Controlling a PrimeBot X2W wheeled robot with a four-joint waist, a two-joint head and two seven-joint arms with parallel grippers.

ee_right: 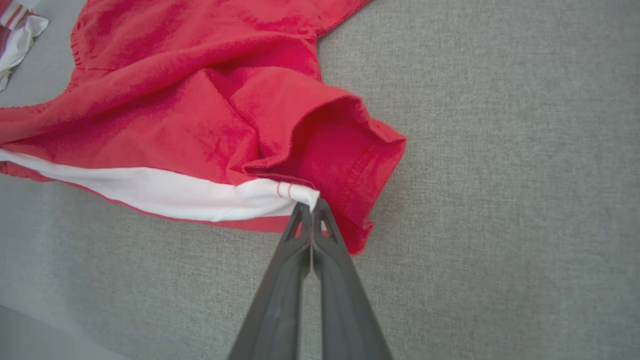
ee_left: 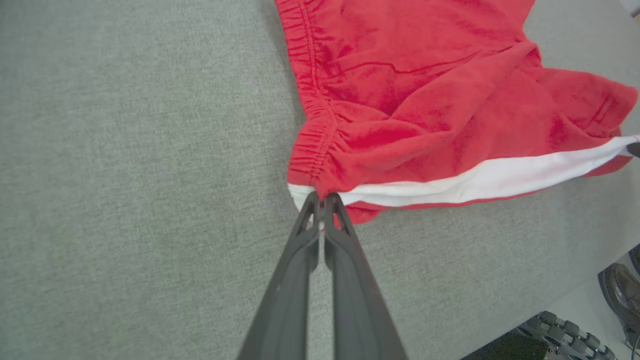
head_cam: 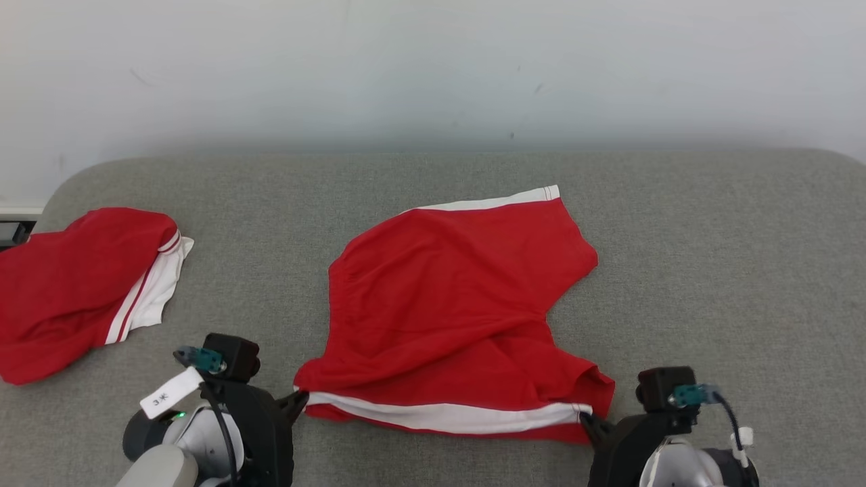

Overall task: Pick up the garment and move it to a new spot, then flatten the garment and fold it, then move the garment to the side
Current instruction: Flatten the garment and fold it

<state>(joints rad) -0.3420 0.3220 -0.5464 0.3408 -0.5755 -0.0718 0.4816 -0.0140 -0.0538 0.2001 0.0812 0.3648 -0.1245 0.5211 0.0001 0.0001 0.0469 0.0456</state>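
Head view has the red shorts [head_cam: 446, 297] mid-frame on the grey cushion [head_cam: 710, 270], left gripper [head_cam: 301, 399] & right gripper [head_cam: 587, 421] each clamped on a lower white-stripe corner, so prob. flatten/fold stage; next needs both lifting evenly w/ cloth kept taut.

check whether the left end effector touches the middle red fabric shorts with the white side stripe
Touching. Left wrist view: left end effector pinches the red shorts at the waistband corner.

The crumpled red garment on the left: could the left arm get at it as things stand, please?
Likely not: the left gripper is shut on a corner of the middle shorts and must release first.
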